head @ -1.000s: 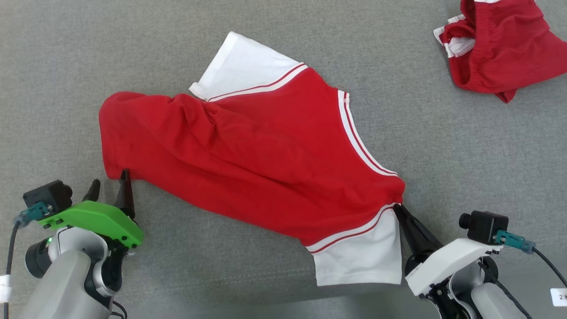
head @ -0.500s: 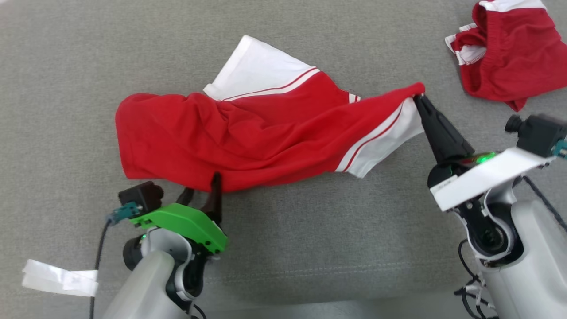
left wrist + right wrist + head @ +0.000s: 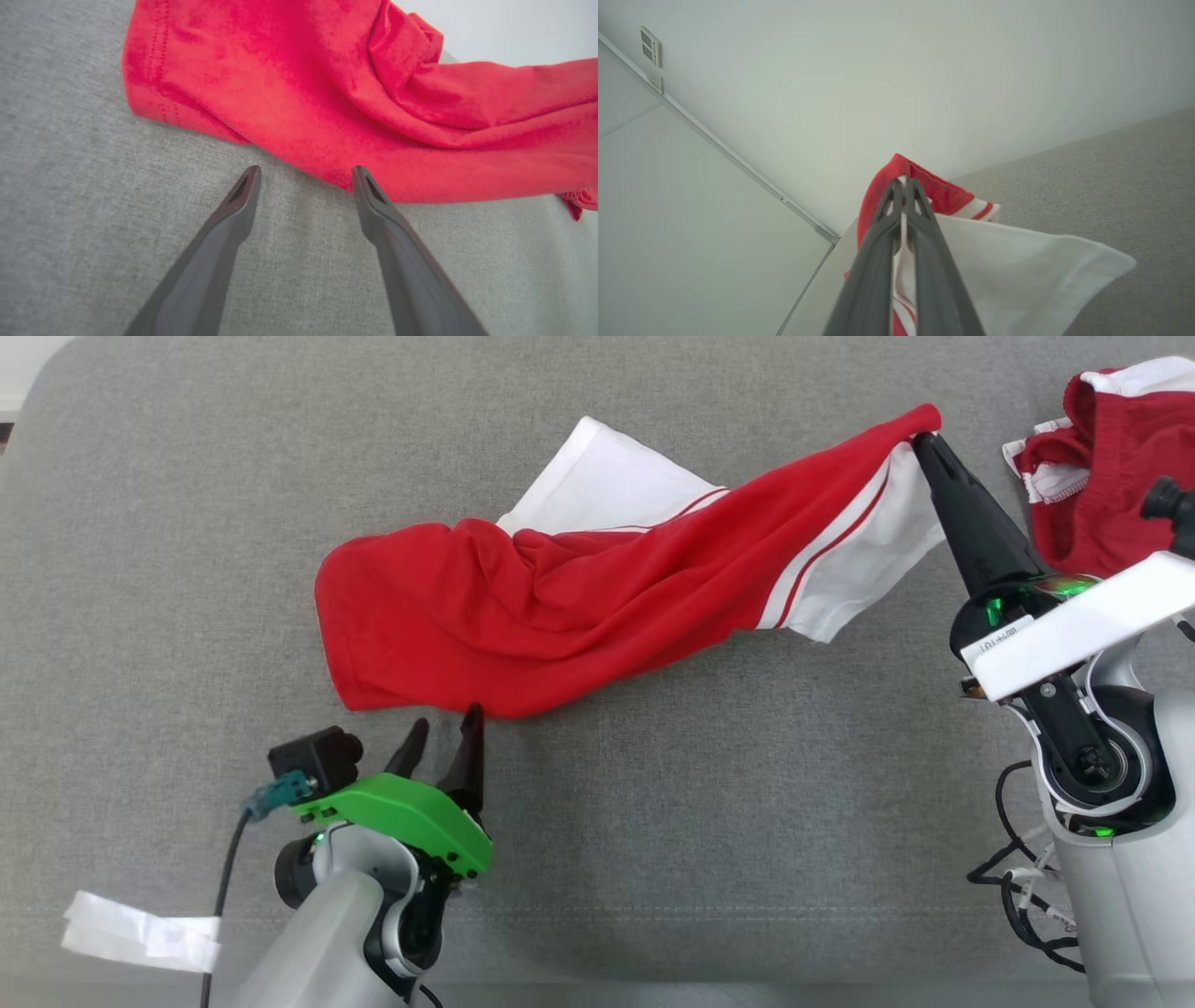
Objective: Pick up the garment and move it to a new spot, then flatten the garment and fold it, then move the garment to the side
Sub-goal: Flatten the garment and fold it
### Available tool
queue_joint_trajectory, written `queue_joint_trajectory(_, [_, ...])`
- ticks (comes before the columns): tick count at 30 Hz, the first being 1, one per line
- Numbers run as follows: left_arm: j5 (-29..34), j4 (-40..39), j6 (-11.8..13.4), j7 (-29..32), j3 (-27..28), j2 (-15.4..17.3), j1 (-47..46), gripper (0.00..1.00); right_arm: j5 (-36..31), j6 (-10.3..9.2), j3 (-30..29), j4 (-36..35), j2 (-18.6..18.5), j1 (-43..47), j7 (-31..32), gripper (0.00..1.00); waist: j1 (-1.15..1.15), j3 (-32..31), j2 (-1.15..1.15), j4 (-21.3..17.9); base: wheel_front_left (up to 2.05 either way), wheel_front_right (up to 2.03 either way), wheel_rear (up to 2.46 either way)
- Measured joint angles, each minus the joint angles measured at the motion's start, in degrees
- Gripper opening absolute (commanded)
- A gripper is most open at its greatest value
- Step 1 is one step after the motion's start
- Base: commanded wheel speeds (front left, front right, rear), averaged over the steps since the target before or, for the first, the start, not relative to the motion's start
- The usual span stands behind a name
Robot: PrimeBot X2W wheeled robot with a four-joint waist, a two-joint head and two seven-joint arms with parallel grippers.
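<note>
Right gripper [image 3: 922, 439] clamped on shirt [image 3: 523, 616] near sleeve, that end held up off cushion [image 3: 653, 821]; left gripper [image 3: 448, 719] spread wide, empty, just below shirt hem; red shorts [image 3: 1111, 476] right of shirt. Left wrist: one fingertip [image 3: 362, 179] at hem edge. Right wrist: white sleeve hangs beside closed fingers [image 3: 878, 261].

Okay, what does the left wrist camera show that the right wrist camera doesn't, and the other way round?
Left wrist, not right: the open left pincer beside the bunched lower edge of the red shirt, gripping nothing. Right wrist, not left: the right pincer shut on the shirt's corner, the white sleeve hanging beside it, a pale wall with a wall plate. Both: the red shirt and the grey fabric surface.
</note>
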Motion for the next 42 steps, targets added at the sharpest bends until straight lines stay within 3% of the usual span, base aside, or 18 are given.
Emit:
queue_joint_trajectory(5, [0.3, -0.7, -0.2, -0.8, 0.9, 0.5, -0.4, 1.0, 1.8, -2.02, -0.5, -0.8, 1.1, -0.2, 1.9, 0.0, 0.0, 0.0, 0.0, -0.7, 0.0, 0.0, 0.0])
queue_joint_trajectory(12, [1.2, -4.7, -0.5, -0.8, -1.3, -0.2, -5.8, 1.0, 4.0, -7.22, -5.7, 0.5, 0.5, -3.5, 5.9, 0.0, 0.0, 2.8, 0.0, -0.6, 0.0, 0.0, 0.0])
queue_joint_trajectory(17, [1.3, -6.2, -1.0, -0.8, -3.5, -0.4, -6.5, 1.0, 5.1, -8.47, -11.7, 4.1, 0.1, -10.7, 6.9, 0.0, 0.0, 5.7, 0.0, 1.2, 0.0, 0.0, 0.0])
queue_joint_trajectory(24, [1.7, -8.3, -1.7, -1.3, -6.8, -0.6, -6.6, 1.0, 0.6, -8.46, -16.2, 13.9, -2.1, -20.5, 6.9, 0.0, 0.0, 9.2, 0.0, 5.9, 0.0, 0.0, 0.0])
queue_joint_trajectory(29, [1.7, -9.8, -3.5, -1.4, -10.2, -0.8, -8.4, 1.0, -2.0, -8.44, -19.7, 18.9, -3.1, -23.9, 5.9, 0.0, 0.0, 11.6, 0.0, 9.8, 0.0, 0.0, 0.0])
queue_joint_trajectory(35, [1.5, -10.4, -4.5, -2.0, -11.4, -0.9, -9.1, 1.0, -3.0, -8.44, -15.6, 22.8, -1.9, -25.4, 5.9, 0.0, 0.0, 13.8, 0.0, 13.6, 0.0, 0.0, 0.0])
queue_joint_trajectory(42, [1.5, -10.7, -4.9, -1.1, -13.7, -1.0, -8.9, 1.0, -3.1, -8.44, -16.0, 25.5, -2.5, -27.8, 5.9, 0.0, 0.0, 14.5, 0.0, 13.7, 0.0, 0.0, 0.0])
